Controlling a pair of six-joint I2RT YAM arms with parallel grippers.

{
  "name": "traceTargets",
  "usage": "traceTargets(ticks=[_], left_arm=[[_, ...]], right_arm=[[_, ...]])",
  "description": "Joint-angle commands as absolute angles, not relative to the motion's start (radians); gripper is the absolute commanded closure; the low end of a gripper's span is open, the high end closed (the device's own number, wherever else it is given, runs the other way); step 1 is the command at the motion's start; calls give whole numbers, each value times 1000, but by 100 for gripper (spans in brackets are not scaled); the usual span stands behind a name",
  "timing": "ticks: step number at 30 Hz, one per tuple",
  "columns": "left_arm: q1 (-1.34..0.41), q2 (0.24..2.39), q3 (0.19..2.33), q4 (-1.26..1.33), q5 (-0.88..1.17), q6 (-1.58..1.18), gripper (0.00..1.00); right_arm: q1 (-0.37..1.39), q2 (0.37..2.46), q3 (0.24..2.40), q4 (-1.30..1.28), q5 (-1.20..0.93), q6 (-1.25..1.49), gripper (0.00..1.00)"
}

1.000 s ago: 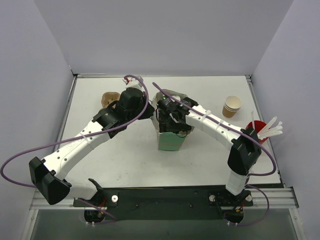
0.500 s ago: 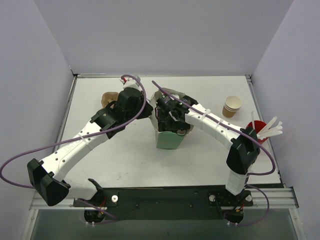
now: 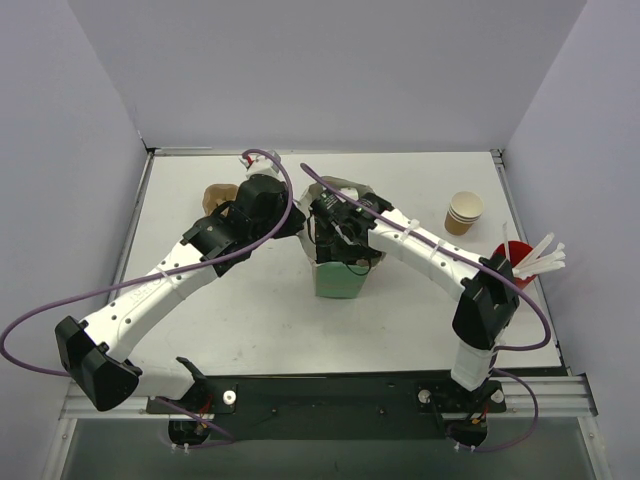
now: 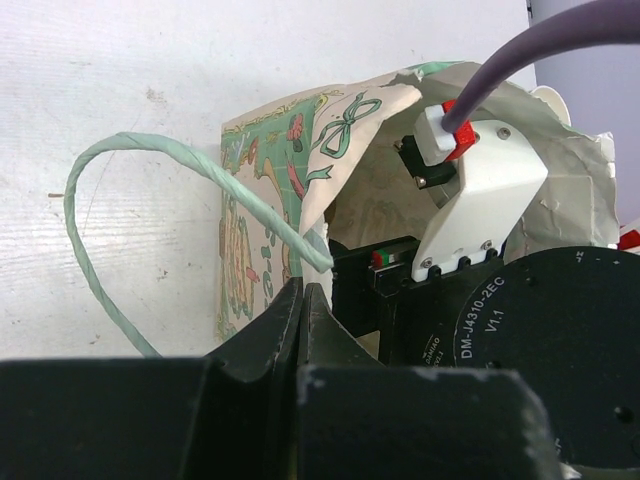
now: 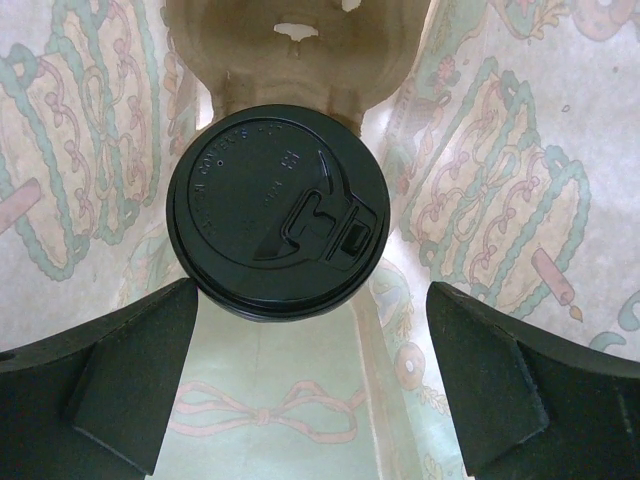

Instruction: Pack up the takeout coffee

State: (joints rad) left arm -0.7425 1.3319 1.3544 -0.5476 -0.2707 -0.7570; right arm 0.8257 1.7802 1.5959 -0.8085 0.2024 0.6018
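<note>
White lettering on the black round motor housing (image 4: 520, 330), seen in the left wrist view, reads "DM-J4310-2EC" with "V1.1" beside it, and runs sideways up the face. The lid (image 5: 278, 212) carries small raised lettering near its upper rim, too faint to read. The bag (image 4: 255, 200) is printed with bows and ornaments, among which no words can be made out.

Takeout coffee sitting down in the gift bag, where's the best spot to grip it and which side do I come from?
Grip the takeout coffee by the round rim of its black lid, coming straight down through the open top of the bag. It sits lid-up, pulp carrier and paper walls close around it, so only the lid is exposed.
</note>
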Motion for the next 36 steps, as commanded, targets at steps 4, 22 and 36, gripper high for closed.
traceTargets(ticks=[4,22,36], left_arm=[[-735,1344,1378,-564,-298,-764,100],[-730,1336,1411,-623,-233,-683,100],[-718,1404,1485,-738,-244,-584,100]], right_arm=[[828,1744,1643,-812,177,580,8],[784,1802,1626,-816,149,594,8],[776,1825,1647,-833,164,612,8]])
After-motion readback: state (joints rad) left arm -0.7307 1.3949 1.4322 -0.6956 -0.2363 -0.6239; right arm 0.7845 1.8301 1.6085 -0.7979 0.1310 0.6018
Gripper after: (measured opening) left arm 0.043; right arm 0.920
